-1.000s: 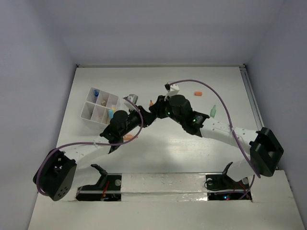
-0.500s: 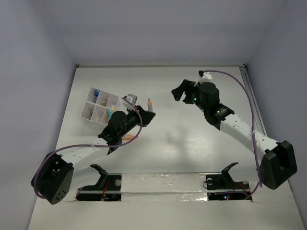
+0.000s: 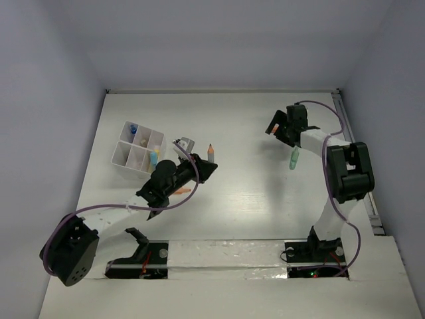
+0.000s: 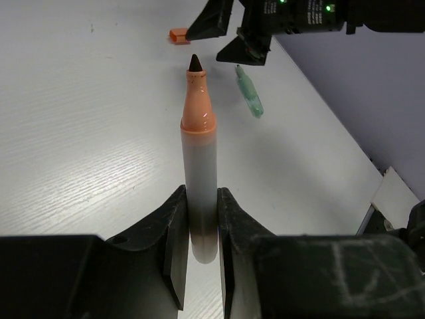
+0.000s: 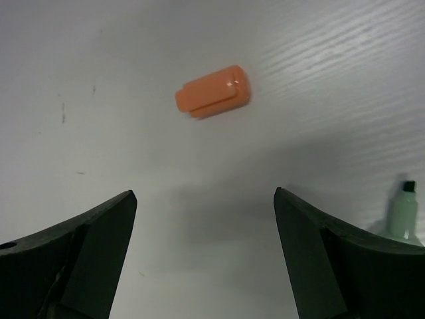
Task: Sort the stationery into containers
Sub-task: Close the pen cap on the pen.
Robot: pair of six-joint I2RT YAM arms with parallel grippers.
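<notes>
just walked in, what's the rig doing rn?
Sorting stationery. The left gripper is shut on an uncapped orange marker, holding it by its rear end. The right gripper hangs open over the loose orange cap, holding nothing. A green marker lies near it. The white divided box at the left has a few items in it.

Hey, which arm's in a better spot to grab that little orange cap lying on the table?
Right. The right claw is open, aimed at the orange cap just ahead. The left claw is shut on the uncapped orange marker, so it's occupied.
</notes>
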